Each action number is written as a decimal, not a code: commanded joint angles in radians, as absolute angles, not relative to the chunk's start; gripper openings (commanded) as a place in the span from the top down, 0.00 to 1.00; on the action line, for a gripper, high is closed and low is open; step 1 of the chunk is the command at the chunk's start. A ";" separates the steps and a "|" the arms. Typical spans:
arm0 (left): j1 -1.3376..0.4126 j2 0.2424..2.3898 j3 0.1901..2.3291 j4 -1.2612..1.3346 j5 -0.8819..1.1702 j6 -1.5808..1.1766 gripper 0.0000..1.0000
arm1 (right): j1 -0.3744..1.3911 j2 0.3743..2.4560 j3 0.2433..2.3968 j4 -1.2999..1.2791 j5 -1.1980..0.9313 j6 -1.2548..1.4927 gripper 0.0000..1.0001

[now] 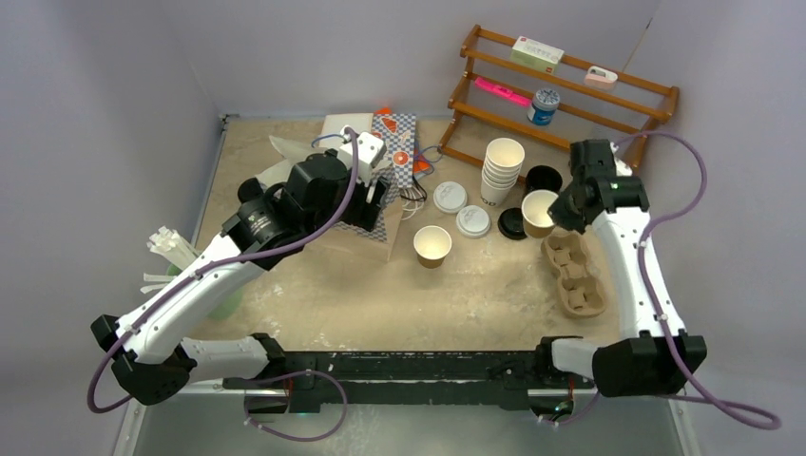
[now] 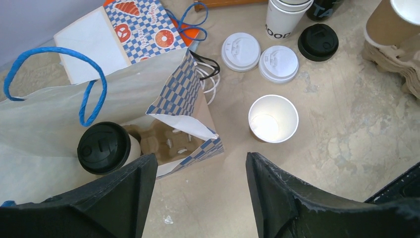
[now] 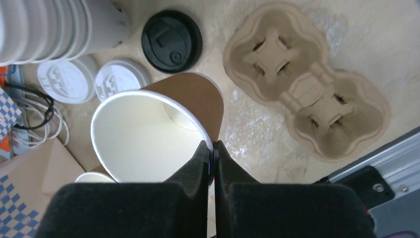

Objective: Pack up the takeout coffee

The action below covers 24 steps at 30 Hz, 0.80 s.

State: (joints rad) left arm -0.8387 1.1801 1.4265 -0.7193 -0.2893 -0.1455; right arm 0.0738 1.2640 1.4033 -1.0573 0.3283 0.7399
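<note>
One takeout coffee (image 2: pixel 104 148), a pale cup with a black sip lid, stands in a cardboard carrier inside the open paper bag (image 2: pixel 44 114). My left gripper (image 2: pixel 200 168) is open and empty, hovering just in front of the bag's mouth; it also shows in the top view (image 1: pixel 373 207). My right gripper (image 3: pixel 213 148) is shut on the rim of a brown lidless cup (image 3: pixel 148 134), held up at the right (image 1: pixel 539 211). A second lidless cup (image 2: pixel 273 118) stands on the table. A loose black lid (image 3: pixel 172 41) lies near the held cup.
A pulp cup carrier (image 1: pixel 573 275) lies at the right. A stack of white cups (image 1: pixel 501 169), two white lids (image 1: pixel 450 197) and a black cup (image 1: pixel 544 178) sit mid-table. A wooden rack (image 1: pixel 561 81) stands at back right. A green cup of utensils (image 1: pixel 176 252) is at left.
</note>
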 commanded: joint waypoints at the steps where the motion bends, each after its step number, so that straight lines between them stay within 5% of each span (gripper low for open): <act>1: -0.834 1.181 1.433 -0.665 -0.239 -0.140 0.32 | 0.003 1.178 1.219 -0.903 0.023 0.705 1.00; 8: -0.835 1.188 1.429 -0.651 -0.186 -0.137 0.32 | 0.003 1.115 0.949 -0.695 -0.015 0.773 1.00; 24: -0.815 1.210 1.473 -0.697 -0.169 -0.156 0.30 | 0.002 1.174 0.846 -0.602 0.206 0.773 0.95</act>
